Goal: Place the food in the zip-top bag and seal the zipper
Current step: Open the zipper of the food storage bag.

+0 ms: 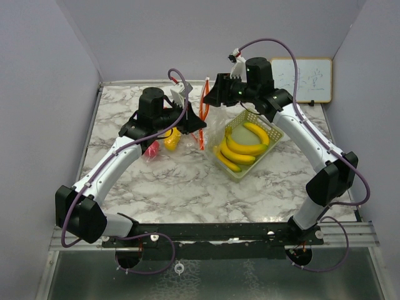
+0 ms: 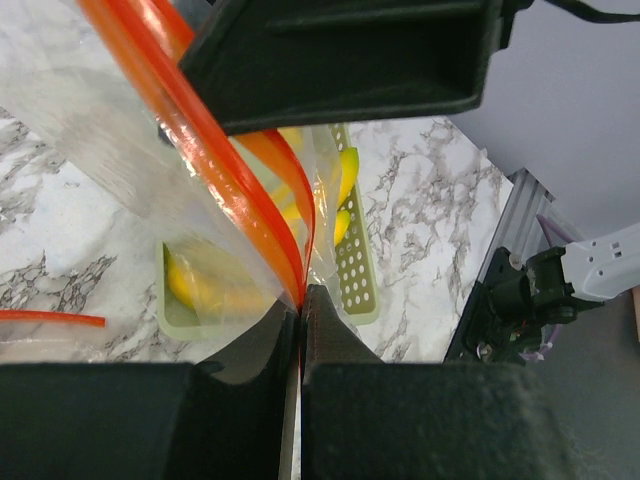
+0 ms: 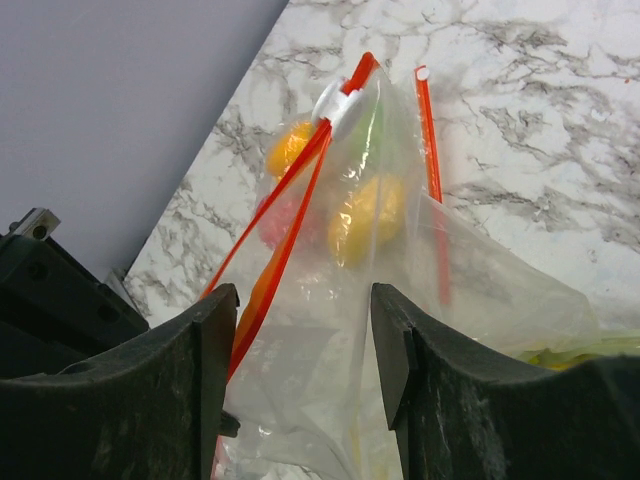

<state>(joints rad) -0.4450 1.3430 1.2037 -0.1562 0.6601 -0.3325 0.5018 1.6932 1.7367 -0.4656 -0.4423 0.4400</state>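
Bag film and an orange-red zipper fill both wrist views. We see the zip-top bag (image 3: 330,330) held up by its top edge between the two arms, above the marble tabletop (image 1: 156,181). The left gripper (image 2: 302,297) is pinched tight on that edge, its jaws meeting just where the zipper (image 2: 235,190) strips run down into them. The right gripper (image 3: 303,295) stands with its jaws well apart. The clear film passes between them, and we cannot tell whether either finger touches it.

A white slider (image 3: 335,100) sits at the far end of the zipper, and from there the two strips spread apart toward the right gripper.

Through the held bag's film, on the tabletop, we make out an orange fruit (image 3: 290,148), a yellow piece (image 3: 365,215), a red-pink fruit (image 3: 280,222) and a patch of green fruit (image 3: 375,125).

Several bananas (image 1: 240,150) lie outside the bag in the pale green mesh tray (image 1: 262,155), which rests on the tabletop just right of the bag, beneath the right arm.
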